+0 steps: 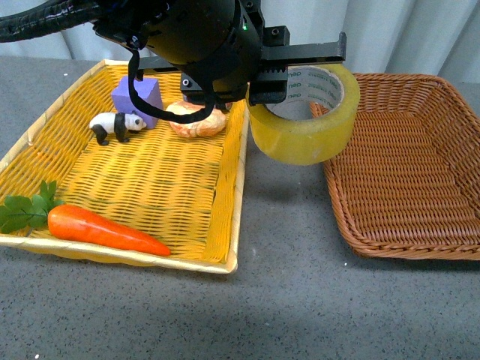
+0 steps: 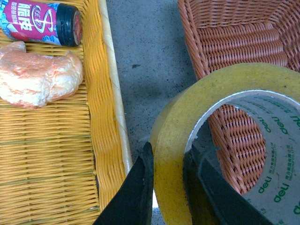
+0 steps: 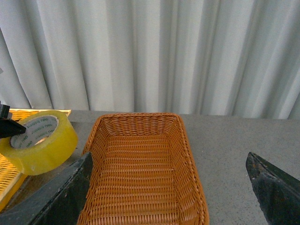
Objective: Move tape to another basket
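Note:
The tape, a wide yellowish roll with a white core and green print, hangs in the air over the grey gap between the two baskets. My left gripper is shut on the tape's wall, one finger outside and one inside the core. The brown wicker basket lies to the right with nothing in it; the roll's right side overlaps its far-left corner. My right gripper stands open, back on the near side of the brown basket, and from there the tape shows off to one side.
A bright yellow basket on the left holds a carrot, a toy panda, a purple block and a bread piece. A bottle lies by the bread. White curtains hang behind the grey table.

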Robot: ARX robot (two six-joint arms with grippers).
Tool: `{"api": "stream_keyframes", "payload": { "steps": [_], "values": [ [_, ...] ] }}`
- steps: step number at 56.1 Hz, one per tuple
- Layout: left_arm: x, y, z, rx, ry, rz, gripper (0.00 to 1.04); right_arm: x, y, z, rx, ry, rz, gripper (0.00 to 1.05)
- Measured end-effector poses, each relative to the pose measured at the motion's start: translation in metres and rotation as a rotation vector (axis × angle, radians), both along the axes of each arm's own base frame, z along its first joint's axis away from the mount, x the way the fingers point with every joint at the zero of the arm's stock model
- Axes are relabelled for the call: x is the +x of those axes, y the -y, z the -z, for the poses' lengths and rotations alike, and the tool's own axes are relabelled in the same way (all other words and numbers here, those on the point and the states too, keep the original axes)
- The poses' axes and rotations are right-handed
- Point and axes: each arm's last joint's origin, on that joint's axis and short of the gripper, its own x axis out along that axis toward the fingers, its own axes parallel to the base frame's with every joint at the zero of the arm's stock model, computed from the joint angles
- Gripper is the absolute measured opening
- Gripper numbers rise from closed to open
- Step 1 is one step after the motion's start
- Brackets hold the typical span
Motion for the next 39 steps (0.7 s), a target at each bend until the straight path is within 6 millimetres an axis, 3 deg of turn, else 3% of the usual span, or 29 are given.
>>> {"api": "stream_keyframes", "payload": {
  "steps": [9, 14, 20, 30, 39],
  "values": [
    [0.000, 0.000, 0.000, 0.000, 0.000, 0.000, 0.16, 0.000, 0.000, 0.000, -0.003, -0.008, 0.011, 0.96],
    [0.000, 0.000, 0.000, 0.000, -0.001, 0.000, 0.16, 0.002, 0.002, -0.001, -0.094, -0.270, 0.196, 0.96],
    [0.000, -0.001, 0.000, 0.000, 0.001, -0.002, 0.16, 0.013, 0.006, -0.005, -0.112, -0.402, 0.200, 0.96],
    [0.000, -0.001, -0.001, -0.001, 0.002, -0.001, 0.16, 0.046, 0.023, -0.032, -0.047, -0.440, 0.094, 0.96],
    [0.000, -0.001, -0.001, -0.002, 0.003, -0.001, 0.16, 0.091, 0.040, -0.054, -0.051, -0.488, -0.010, 0.96]
  ]
}}
